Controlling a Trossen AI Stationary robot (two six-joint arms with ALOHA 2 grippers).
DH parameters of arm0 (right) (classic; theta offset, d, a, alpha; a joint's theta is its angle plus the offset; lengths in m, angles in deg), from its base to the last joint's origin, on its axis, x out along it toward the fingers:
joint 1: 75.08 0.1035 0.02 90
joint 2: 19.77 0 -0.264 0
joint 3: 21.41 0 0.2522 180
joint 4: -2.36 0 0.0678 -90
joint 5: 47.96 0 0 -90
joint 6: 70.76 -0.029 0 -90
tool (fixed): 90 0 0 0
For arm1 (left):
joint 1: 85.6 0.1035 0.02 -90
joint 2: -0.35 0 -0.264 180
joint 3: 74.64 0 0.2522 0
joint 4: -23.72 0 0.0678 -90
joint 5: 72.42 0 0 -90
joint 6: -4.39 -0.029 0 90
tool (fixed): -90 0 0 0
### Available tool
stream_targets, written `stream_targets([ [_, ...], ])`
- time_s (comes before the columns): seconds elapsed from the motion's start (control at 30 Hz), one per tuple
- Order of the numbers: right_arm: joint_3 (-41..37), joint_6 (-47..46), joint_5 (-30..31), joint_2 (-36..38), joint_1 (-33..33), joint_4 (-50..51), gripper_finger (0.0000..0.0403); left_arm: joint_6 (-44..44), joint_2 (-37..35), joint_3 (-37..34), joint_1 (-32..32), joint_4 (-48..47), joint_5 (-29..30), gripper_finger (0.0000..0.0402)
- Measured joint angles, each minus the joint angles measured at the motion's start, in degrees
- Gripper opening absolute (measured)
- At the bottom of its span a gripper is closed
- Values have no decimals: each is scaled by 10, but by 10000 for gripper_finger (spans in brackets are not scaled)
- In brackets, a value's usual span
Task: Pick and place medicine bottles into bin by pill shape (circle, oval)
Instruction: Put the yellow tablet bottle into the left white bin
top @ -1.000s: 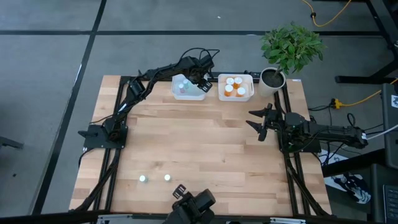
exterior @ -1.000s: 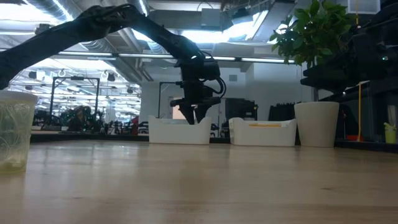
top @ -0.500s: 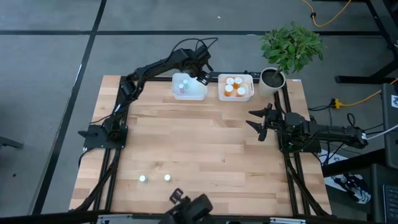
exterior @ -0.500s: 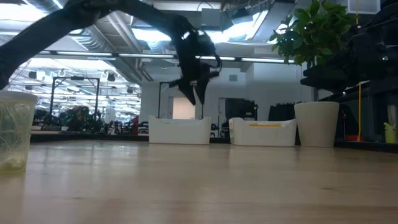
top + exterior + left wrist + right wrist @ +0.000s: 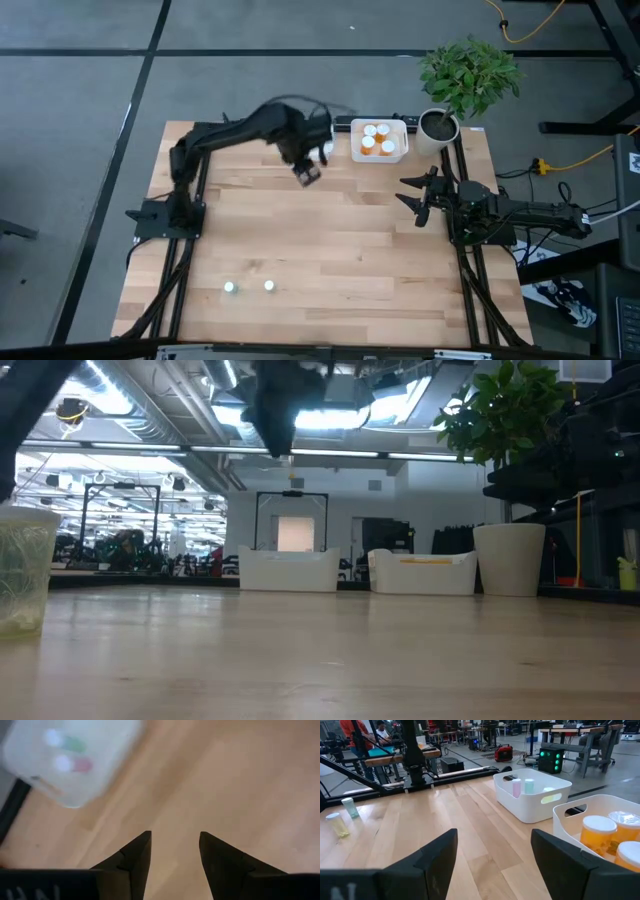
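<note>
My left gripper [image 5: 307,172] is open and empty, high above the table just near-side of the left white bin [image 5: 70,760]. That bin holds a green-labelled vial [image 5: 74,743] and a pink-labelled vial [image 5: 80,766], both with white caps. The right white bin [image 5: 379,152] holds several orange bottles [image 5: 377,140] with white caps. Two tiny vials [image 5: 229,288] [image 5: 268,286] stand on the table near its front edge. My right gripper [image 5: 410,200] is open and empty at the table's right side, pointing left.
A potted plant [image 5: 440,125] in a white pot stands at the far right corner beside the right bin. In the low view one pale vial [image 5: 22,570] shows close at the left. Bare wooden tabletop [image 5: 330,240] lies between the bins and the front vials.
My left gripper has risen out of the left bin, high above the table, and has swung toward the table's near edge, still moving, now just in front of the bin. My right arm has kept still.
</note>
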Motion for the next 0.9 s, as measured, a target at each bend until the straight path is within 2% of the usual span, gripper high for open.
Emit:
stream_targets([
  [0.2,0,0,0,0,0,0,255,28,-74,-68,-109,-6,22,159],
  [0.53,0,0,0,-1,0,0,255,243,-204,-283,-242,1,32,159],
  [0.7,0,0,0,-1,0,0,255,284,-227,-371,-308,33,-1,159],
  [0.9,0,0,0,-1,0,0,255,296,-227,-443,-377,128,-41,159],
])
